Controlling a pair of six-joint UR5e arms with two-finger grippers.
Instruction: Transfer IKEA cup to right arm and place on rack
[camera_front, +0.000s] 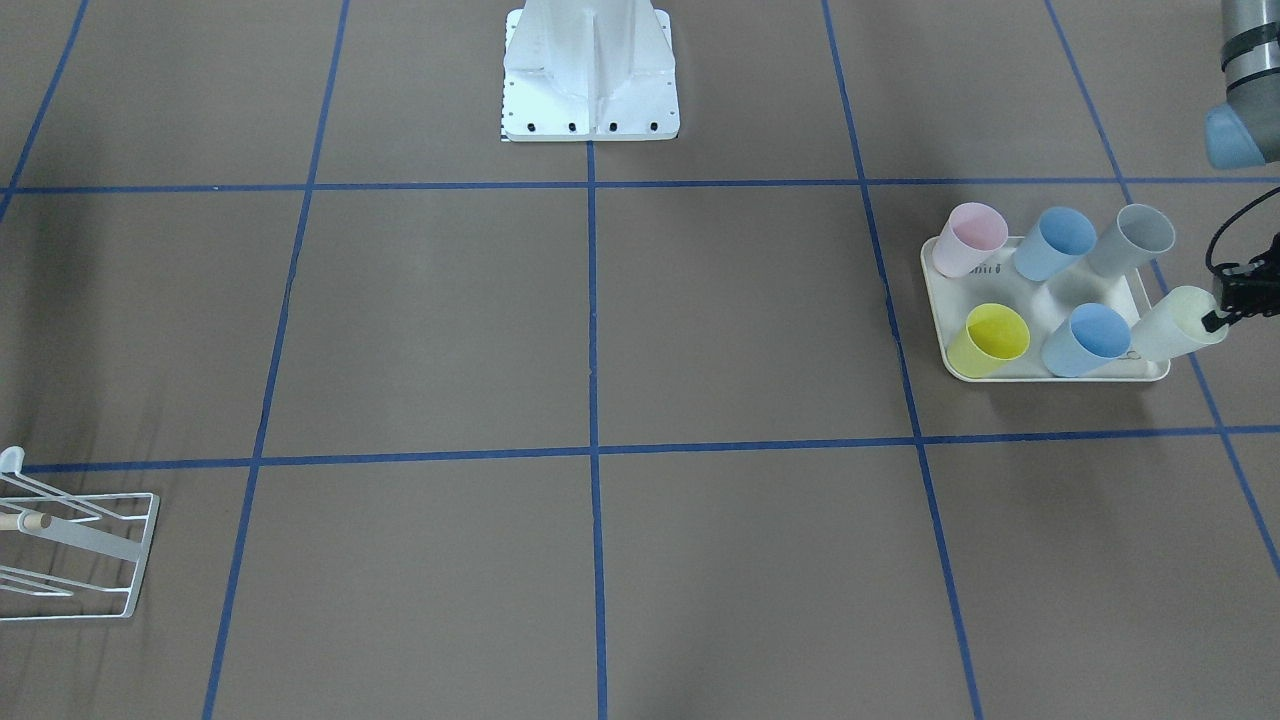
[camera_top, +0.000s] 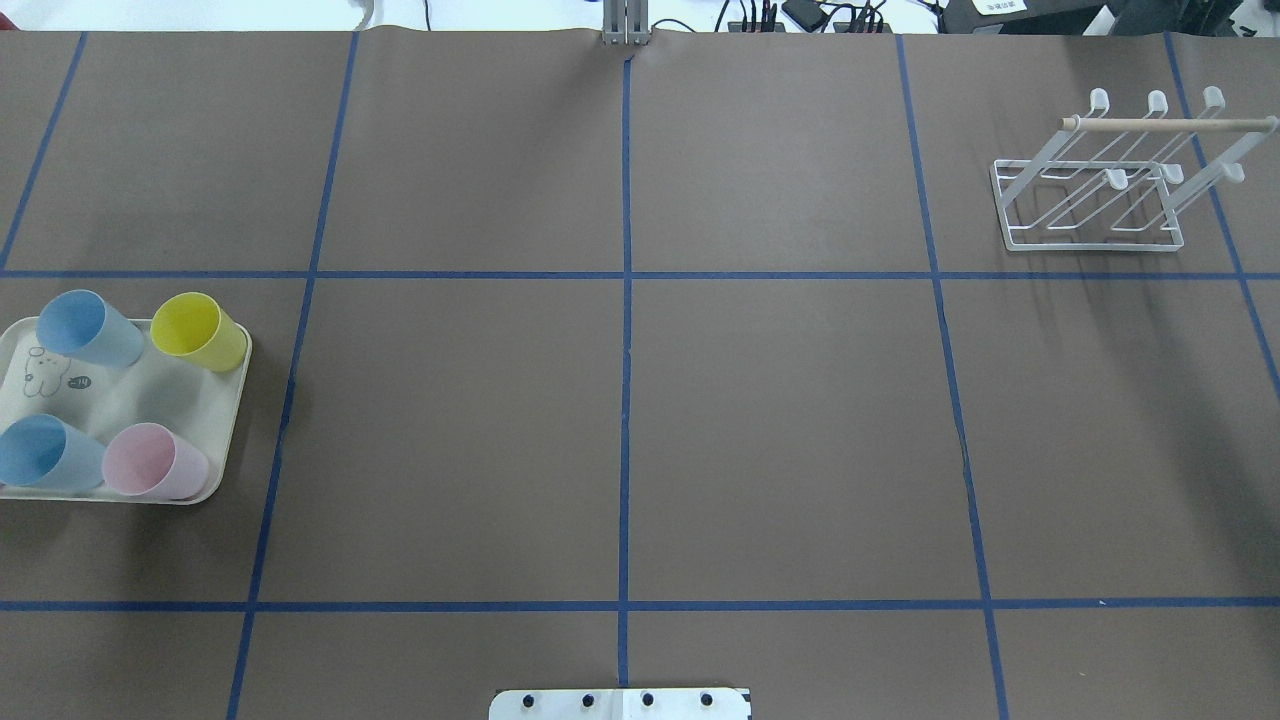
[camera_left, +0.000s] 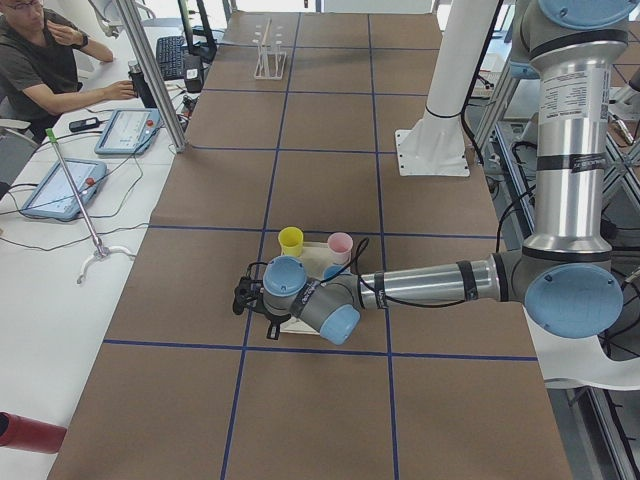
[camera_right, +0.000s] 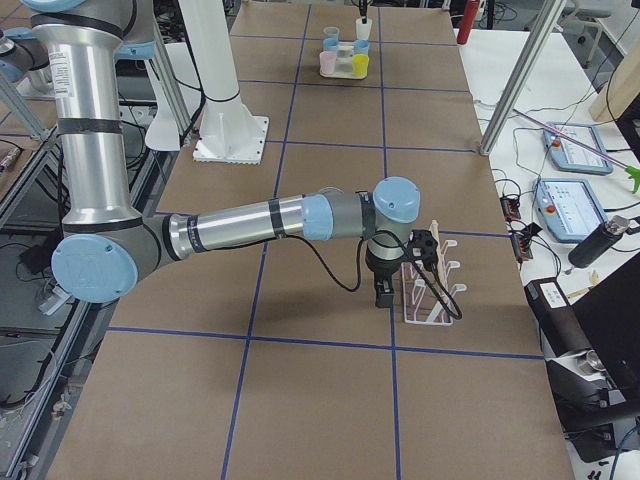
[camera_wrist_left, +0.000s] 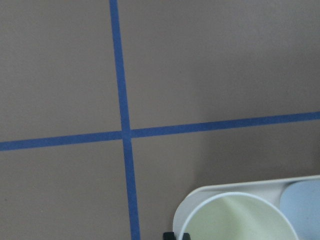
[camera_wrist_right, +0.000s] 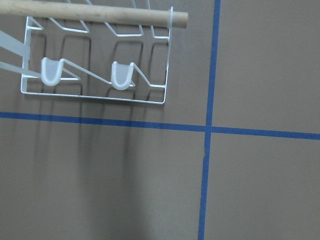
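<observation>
Five cups stand mouth-up in the cream tray (camera_front: 1000, 374), in two rows, and a sixth is being lifted from it. The row nearer the robot base holds a pink cup (camera_front: 968, 240), a blue cup (camera_front: 1055, 243) and a grey cup (camera_front: 1133, 240). The other row holds a yellow cup (camera_front: 990, 340) and a second blue cup (camera_front: 1088, 340). The tray sits on the tabletop (camera_top: 780, 430) at the robot's left end, and the overhead view cuts it off, so you see only four cups there.

Your left gripper (camera_front: 1228, 308) is at the pale green cup, which is being lifted from the tray's outer corner. One black fingertip touches its rim on the side away from the other cups. The left wrist view shows only dark tips at the bottom edge, on both sides of that rim. The jaws are clamped on the cup's wall. The left arm (camera_left: 420, 285) lies low and level over the tray.

The rack (camera_top: 1095, 246), with its wooden dowel (camera_top: 1165, 124) across the top, stands at the opposite end of the tabletop, well apart from the tray. The right arm (camera_right: 240, 225) reaches out to it, and the right gripper (camera_right: 384, 290) points down just beside the rack. It shows only in the side view, so you cannot tell whether it is open or closed.
</observation>
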